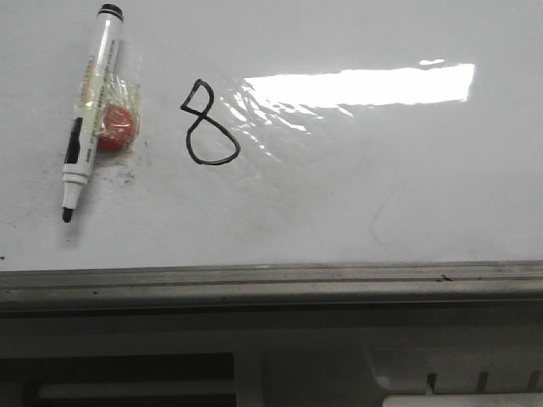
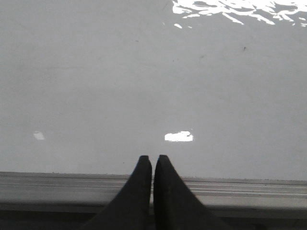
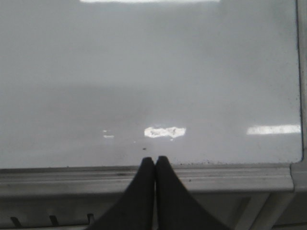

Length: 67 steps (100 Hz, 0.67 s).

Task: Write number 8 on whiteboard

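The number 8 point(image 1: 206, 124) is drawn in black on the whiteboard point(image 1: 356, 186), left of its middle in the front view. A white marker pen point(image 1: 88, 110) with a black cap end and bare black tip lies on the board left of the 8. Neither gripper shows in the front view. My left gripper point(image 2: 153, 159) is shut and empty over the board's near rail point(image 2: 57, 187). My right gripper point(image 3: 155, 160) is shut and empty over the same rail point(image 3: 230, 178), near the board's right corner. The 8 and the pen are out of both wrist views.
A red round object in clear wrapping point(image 1: 115, 124) lies against the pen. Bright light glare point(image 1: 365, 85) and wrinkled film sit right of the 8. The grey metal rail point(image 1: 271, 284) runs along the board's near edge, with a darker frame point(image 1: 136, 373) below it.
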Available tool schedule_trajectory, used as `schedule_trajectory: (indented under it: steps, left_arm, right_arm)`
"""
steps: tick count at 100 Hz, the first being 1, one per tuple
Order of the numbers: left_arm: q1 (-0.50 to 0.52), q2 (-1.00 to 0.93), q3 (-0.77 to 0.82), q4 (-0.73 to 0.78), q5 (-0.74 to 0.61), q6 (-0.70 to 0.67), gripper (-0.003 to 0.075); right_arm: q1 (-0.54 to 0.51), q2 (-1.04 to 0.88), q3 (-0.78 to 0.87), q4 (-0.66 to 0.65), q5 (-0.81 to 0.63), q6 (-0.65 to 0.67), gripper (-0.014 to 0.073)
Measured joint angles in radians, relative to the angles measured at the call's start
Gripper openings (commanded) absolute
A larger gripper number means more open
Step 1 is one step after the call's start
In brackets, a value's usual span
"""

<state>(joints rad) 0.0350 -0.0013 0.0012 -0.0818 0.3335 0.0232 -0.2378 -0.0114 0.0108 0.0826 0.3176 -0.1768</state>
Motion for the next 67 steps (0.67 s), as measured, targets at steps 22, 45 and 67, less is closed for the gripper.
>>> schedule_trajectory:
  steps: [22, 45, 67]
  left_arm:
    - [0.000, 0.000, 0.000, 0.000, 0.000, 0.000, -0.0020]
    - [0.000, 0.000, 0.000, 0.000, 0.000, 0.000, -0.0020]
    - [0.000, 0.000, 0.000, 0.000, 0.000, 0.000, -0.0020]
  right_arm:
    - [0.000, 0.000, 0.000, -0.007, 0.005, 0.001, -0.0064]
    - [0.000, 0.000, 0.000, -0.008, 0.005, 0.005, -0.0063]
    - [0.000, 0.000, 0.000, -0.008, 0.005, 0.005, -0.0063]
